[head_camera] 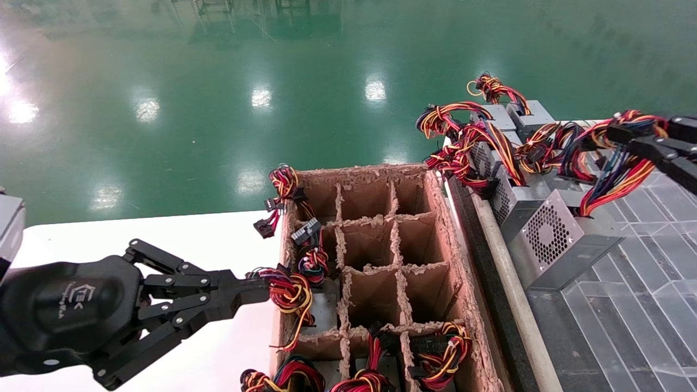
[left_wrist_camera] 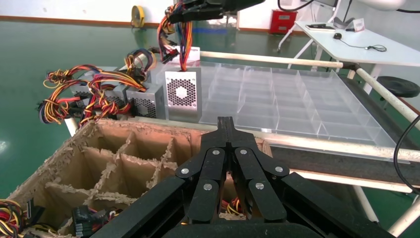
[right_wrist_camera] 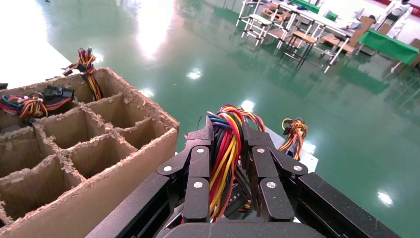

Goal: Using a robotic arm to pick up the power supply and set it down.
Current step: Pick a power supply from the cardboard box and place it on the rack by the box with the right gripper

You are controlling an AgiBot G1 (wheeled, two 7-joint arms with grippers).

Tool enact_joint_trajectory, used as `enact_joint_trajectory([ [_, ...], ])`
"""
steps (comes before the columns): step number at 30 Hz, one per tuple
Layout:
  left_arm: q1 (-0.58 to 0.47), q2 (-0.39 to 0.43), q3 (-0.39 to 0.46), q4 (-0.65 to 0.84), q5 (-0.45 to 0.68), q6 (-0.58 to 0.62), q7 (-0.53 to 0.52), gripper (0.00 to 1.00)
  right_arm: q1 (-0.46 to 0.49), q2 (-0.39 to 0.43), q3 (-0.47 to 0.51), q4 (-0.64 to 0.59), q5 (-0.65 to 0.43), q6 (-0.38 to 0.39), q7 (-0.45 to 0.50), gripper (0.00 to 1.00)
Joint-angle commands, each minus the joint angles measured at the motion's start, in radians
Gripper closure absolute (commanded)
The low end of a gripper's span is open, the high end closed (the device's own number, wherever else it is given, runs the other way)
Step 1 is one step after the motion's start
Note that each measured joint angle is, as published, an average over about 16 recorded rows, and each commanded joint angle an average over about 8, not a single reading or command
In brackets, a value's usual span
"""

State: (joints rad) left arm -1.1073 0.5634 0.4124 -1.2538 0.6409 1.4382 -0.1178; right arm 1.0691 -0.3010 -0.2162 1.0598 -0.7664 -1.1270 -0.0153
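Green floor behind. Right gripper clamped on the wire bundle of the power supply, which hangs over the clear tray's left edge. Left gripper closed, empty, at the cardboard box's left edge.

White logo on left tool housing, lettering illegible; no other text.

Cardboard divider box on white table
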Motion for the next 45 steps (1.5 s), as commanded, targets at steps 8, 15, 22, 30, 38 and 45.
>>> enact_joint_trajectory([
  [8, 0.000, 0.000, 0.000, 0.000, 0.000, 0.000, 0.000, 1.00, 0.036, -0.064, -0.029, -0.020, -0.041, 0.015, -0.011, 1.00],
  [15, 0.000, 0.000, 0.000, 0.000, 0.000, 0.000, 0.000, 1.00, 0.066, -0.124, -0.057, -0.066, -0.074, 0.013, -0.032, 1.00],
  [22, 0.000, 0.000, 0.000, 0.000, 0.000, 0.000, 0.000, 1.00, 0.093, -0.172, -0.078, -0.124, -0.092, -0.010, -0.050, 1.00],
  [30, 0.000, 0.000, 0.000, 0.000, 0.000, 0.000, 0.000, 1.00, 0.120, -0.195, -0.093, -0.171, -0.104, -0.044, -0.061, 0.92],
  [38, 0.000, 0.000, 0.000, 0.000, 0.000, 0.000, 0.000, 1.00, 0.143, -0.200, -0.102, -0.196, -0.113, -0.071, -0.058, 0.00],
  [45, 0.000, 0.000, 0.000, 0.000, 0.000, 0.000, 0.000, 1.00, 0.155, -0.199, -0.106, -0.205, -0.117, -0.080, -0.054, 0.00],
])
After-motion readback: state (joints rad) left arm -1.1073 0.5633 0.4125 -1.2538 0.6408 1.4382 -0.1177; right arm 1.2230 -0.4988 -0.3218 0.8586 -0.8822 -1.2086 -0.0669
